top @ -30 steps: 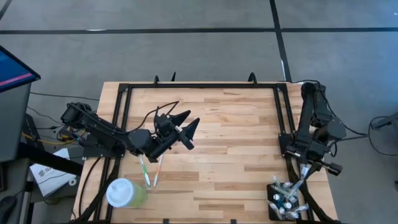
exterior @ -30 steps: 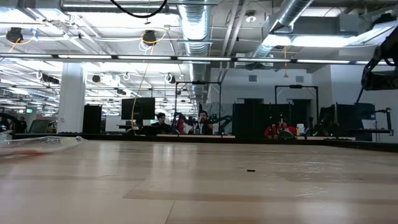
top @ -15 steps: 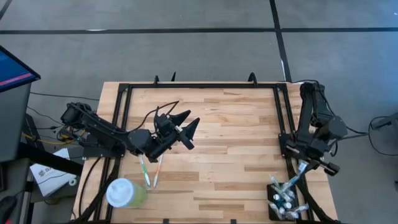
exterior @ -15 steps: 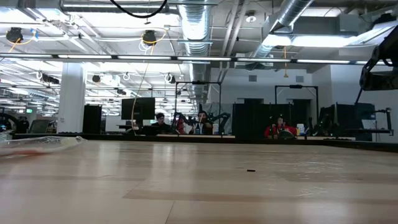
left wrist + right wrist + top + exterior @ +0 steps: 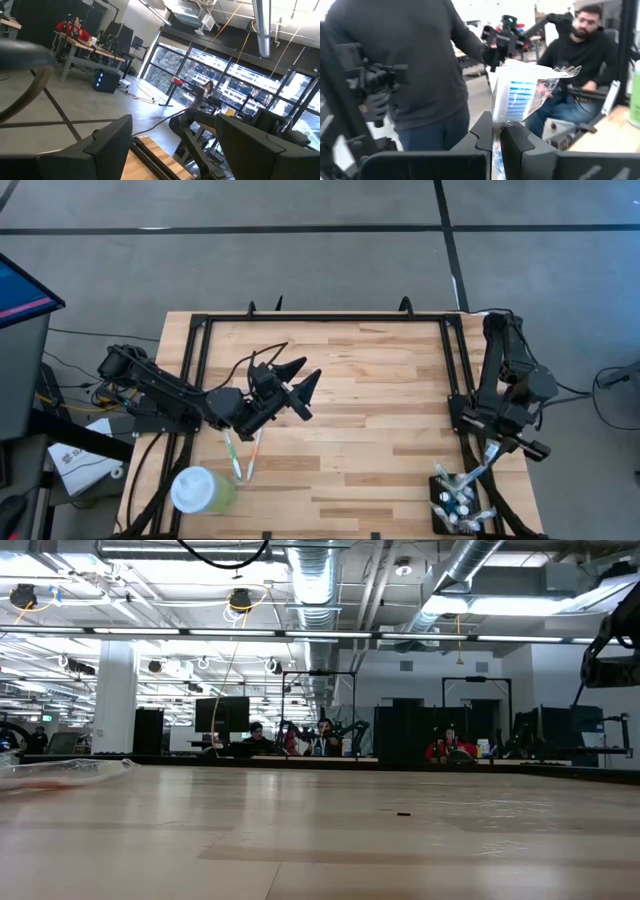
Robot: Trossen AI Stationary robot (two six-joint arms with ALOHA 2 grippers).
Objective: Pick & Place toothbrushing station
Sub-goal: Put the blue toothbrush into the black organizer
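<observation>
The small black rectangular toothbrushing station (image 5: 455, 505) sits at the wooden desk's (image 5: 370, 390) five o'clock corner, crowded with pale items. Just above it the right gripper (image 5: 487, 459) is clenched on a clear-wrapped blue-and-white toothbrush (image 5: 517, 100). The left gripper (image 5: 297, 382) hovers released near nine o'clock, above two loose toothbrushes (image 5: 242, 455) and a pale green cup (image 5: 203, 490).
</observation>
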